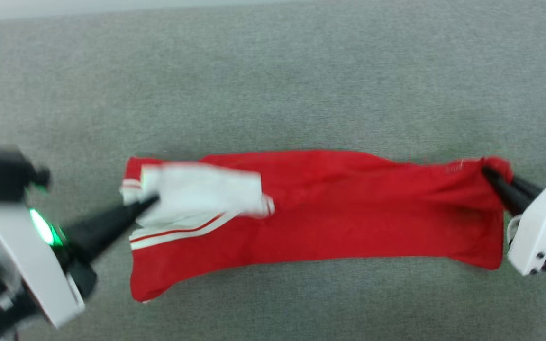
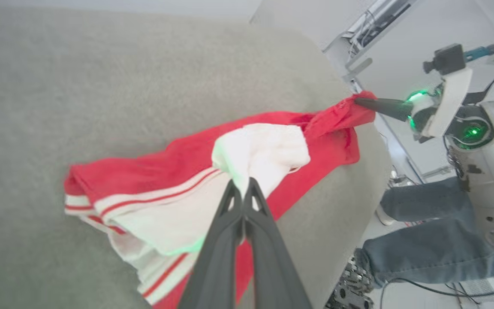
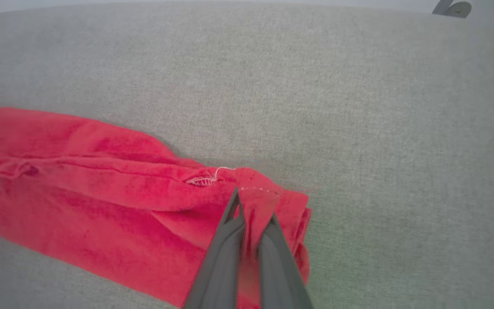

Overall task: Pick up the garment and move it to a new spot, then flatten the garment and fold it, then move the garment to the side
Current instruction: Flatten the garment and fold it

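Stretching from left jaws to right jaws, garment [image 1: 349,213], ends pinched

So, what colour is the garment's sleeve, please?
The sleeve is white with red stripe trim, clearest in the left wrist view.

We see a worktop [image 1: 273,71] covered in grey woven cloth, evenly and softly lit, with a pale strip along its far edge. Past its rounded near edge lies a pale floor [image 2: 401,300], where a person's legs [image 2: 418,249] in blue jeans show.
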`<state>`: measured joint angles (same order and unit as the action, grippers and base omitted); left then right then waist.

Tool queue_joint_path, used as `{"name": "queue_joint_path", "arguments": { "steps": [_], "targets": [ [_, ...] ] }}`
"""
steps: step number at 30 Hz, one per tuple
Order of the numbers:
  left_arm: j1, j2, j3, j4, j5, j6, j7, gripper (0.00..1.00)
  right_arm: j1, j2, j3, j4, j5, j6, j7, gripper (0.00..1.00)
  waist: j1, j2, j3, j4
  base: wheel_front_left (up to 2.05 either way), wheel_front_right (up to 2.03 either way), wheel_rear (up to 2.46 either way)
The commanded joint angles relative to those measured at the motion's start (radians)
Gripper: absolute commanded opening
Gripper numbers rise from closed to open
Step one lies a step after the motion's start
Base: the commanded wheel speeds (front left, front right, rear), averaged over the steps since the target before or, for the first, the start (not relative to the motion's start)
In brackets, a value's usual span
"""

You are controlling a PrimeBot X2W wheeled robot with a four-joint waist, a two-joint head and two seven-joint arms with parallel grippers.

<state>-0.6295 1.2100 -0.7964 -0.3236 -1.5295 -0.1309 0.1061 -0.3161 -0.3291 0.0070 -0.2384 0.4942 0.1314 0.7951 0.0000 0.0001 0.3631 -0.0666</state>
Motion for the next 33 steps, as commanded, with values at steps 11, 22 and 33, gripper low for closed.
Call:
{"name": "queue_joint_path", "arguments": {
  "steps": [11, 22, 33],
  "targets": [
    [0.089, -0.086, -0.131, 0.181, 0.049, 0.001, -0.115, 0.00, 0.069, 0.074, 0.007, 0.089, -0.055, -0.002, -0.114, 0.00, 0.0000, -0.0001, 0.055, 0.004, 0.00, 0.00, 0.00],
    [0.062, -0.134, -0.194, 0.256, 0.081, 0.001, -0.274, 1.00, 0.055, 0.084, 0.010, 0.164, -0.025, -0.002, -0.251, 1.00, 0.0000, -0.0001, 0.023, 0.008, 0.00, 0.00, 0.00],
    [0.130, -0.260, -0.111, 0.374, 0.120, 0.000, -0.370, 1.00, 0.178, 0.053, -0.146, 0.122, 0.043, -0.002, -0.229, 1.00, 0.0000, -0.0001, -0.049, 0.066, 0.00, 0.00, 0.00]
  ]
}}
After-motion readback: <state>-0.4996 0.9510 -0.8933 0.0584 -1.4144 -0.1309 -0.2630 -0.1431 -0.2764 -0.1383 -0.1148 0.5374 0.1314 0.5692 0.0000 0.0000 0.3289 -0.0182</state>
